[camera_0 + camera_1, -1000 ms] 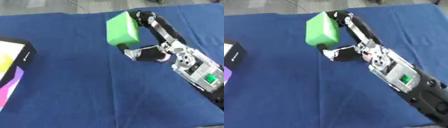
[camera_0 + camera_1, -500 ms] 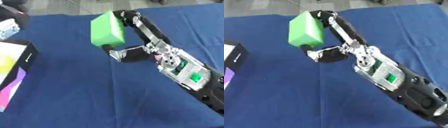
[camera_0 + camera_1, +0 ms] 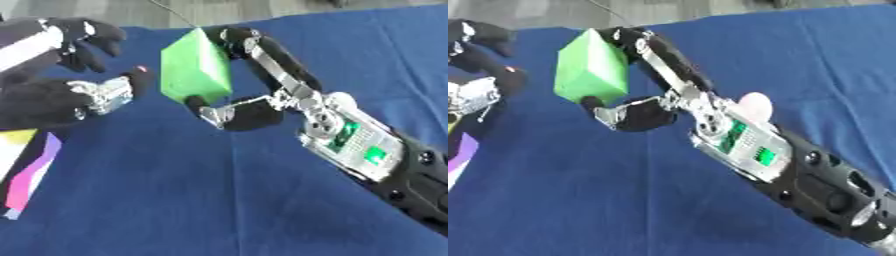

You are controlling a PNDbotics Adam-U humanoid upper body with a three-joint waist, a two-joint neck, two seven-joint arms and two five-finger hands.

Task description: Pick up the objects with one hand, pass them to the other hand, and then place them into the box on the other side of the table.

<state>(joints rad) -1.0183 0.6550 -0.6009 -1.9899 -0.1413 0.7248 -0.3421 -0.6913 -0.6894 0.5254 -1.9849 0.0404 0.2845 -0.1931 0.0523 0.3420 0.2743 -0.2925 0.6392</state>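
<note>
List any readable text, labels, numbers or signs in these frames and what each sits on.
None can be read.
green block, held in the right hand: plain faces, no print.
right forearm: small green lit patches, no legible characters.
box at the left edge: yellow, pink and purple colour areas only, no lettering made out.
left hand, open beside the block: no markings.
blue tablecloth: plain.

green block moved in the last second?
Yes. The green block, pinched in the right hand, has travelled left toward the box and now sits just short of the open left hand.
</note>
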